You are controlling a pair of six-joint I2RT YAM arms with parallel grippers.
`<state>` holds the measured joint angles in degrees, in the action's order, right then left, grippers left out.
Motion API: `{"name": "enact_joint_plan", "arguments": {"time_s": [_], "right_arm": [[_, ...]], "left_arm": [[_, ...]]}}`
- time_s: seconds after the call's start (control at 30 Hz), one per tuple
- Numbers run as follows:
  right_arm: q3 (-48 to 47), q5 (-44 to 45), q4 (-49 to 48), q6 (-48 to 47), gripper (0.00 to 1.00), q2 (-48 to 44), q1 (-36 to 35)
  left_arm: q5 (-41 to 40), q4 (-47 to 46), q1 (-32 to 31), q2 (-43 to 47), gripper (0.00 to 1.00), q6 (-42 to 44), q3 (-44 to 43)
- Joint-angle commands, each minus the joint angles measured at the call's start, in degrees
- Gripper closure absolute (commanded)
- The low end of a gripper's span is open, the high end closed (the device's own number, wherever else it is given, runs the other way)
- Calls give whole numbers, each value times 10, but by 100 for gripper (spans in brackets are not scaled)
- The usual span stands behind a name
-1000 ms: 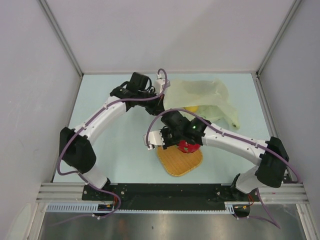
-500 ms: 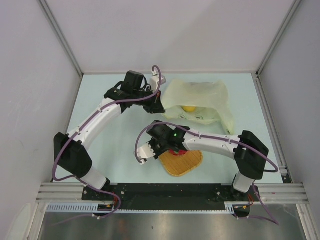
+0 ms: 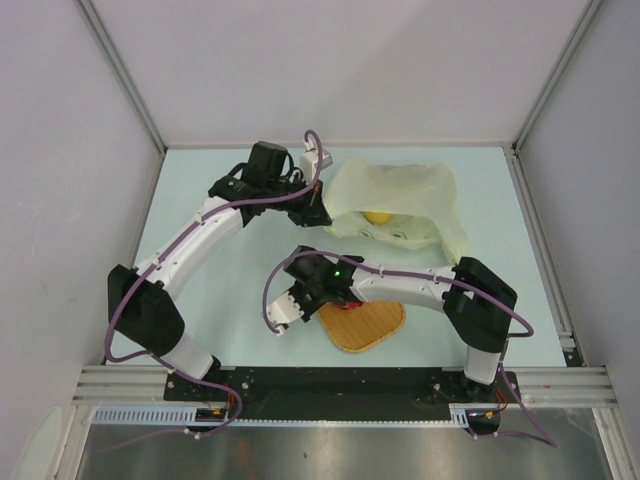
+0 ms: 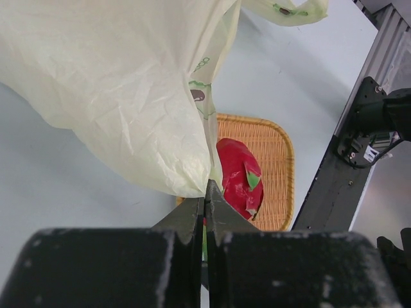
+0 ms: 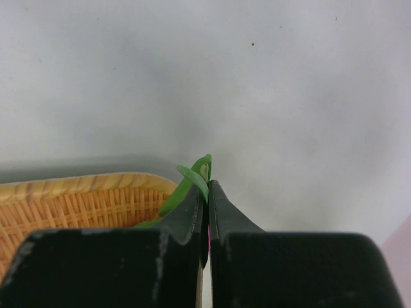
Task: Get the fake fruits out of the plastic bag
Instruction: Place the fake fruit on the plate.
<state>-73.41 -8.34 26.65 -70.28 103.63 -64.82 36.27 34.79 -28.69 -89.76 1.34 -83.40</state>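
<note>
Cream plastic bag (image 4: 115, 83), red dragon fruit (image 4: 234, 174)

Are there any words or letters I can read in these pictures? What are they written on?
Nothing here can be read as words or numbers.
plastic bag: small green and brown printed marks, too blurred and crumpled to read.
dragon fruit: no writing.
woven mat: no writing.

The small yellow plastic lemon (image 3: 378, 216) lies in the large cream translucent plastic bag (image 3: 400, 190), with the orange woven mat (image 3: 372, 326) at its 6 o'clock, under the red-pink plastic dragon fruit (image 4: 236, 174).
</note>
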Motion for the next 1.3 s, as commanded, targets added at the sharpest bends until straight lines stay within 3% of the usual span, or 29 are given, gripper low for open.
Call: {"name": "enact_joint_plan", "arguments": {"time_s": [0.0, 0.2, 0.53, 0.57, 0.6, 0.67, 0.7, 0.73, 0.97, 1.13, 1.27], "right_arm": [[-31, 0, -24, -9, 99, 18, -6], [-34, -2, -35, 7, 74, 24, -7], [-34, -2, -51, 32, 64, 24, -5], [-34, 2, -60, 54, 45, 23, -5], [-34, 5, -90, 78, 41, 21, -5], [-38, 7, -114, 140, 20, 13, -6], [-41, 0, -108, 153, 18, 3, -6], [-46, -15, -101, 165, 1, -4, -7], [-60, -26, -32, 266, 0, -111, 9], [-60, -12, 72, 375, 0, -221, 40], [-60, -24, 153, 407, 1, -302, 86]], "left_arm": [[20, -16, 2, 27, 100, -10, 5], [25, -16, 2, 27, 99, -10, 8], [32, -16, 2, 18, 100, -10, -1], [33, -15, 1, 19, 100, -10, -4], [35, -12, 2, 17, 100, -10, -6], [39, -9, 2, 15, 100, -10, -15], [39, -8, 2, 13, 100, -10, -19], [39, -6, 2, 12, 100, -10, -22], [11, 4, 3, -17, 98, -31, -92], [14, 13, 3, -44, 99, -35, -128], [27, 18, 3, -51, 100, -37, -128]]}}
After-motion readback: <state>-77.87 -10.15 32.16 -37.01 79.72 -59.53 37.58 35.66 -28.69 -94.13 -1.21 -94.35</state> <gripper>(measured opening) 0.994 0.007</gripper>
